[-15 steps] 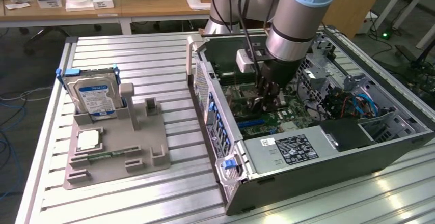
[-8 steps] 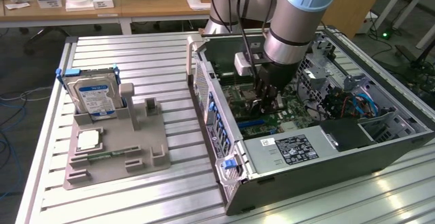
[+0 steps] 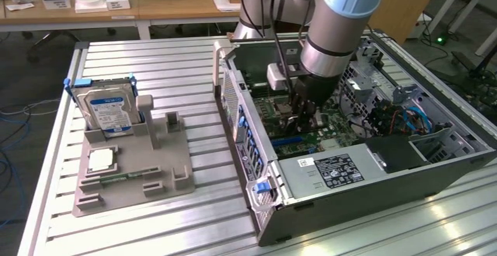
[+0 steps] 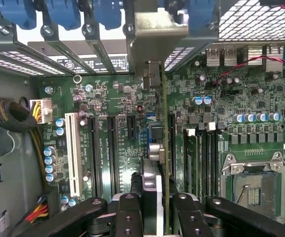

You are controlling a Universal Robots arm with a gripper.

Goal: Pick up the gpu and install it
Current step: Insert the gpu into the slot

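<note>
My gripper point(image 3: 301, 115) reaches down into the open computer case point(image 3: 252, 151), over the green motherboard point(image 4: 221, 113). It is shut on the gpu point(image 4: 155, 148), a thin dark card seen edge-on between the two black fingers point(image 4: 127, 215). The card's silver bracket point(image 4: 154, 29) points at the row of rear slot openings with blue clips. The card stands on edge above the board, beside the long black expansion slots point(image 4: 111, 148). I cannot tell whether its lower edge touches a slot. In the exterior view the gpu point(image 3: 292, 122) is a dark shape under the wrist.
A white expansion slot point(image 4: 74, 153) and the empty processor socket point(image 4: 253, 182) flank the card. A power supply point(image 3: 334, 171) fills the case's near end. On the slatted table, a grey holder point(image 3: 132, 174) carries a silver hard drive point(image 3: 109, 107) and a small square chip point(image 3: 102, 160).
</note>
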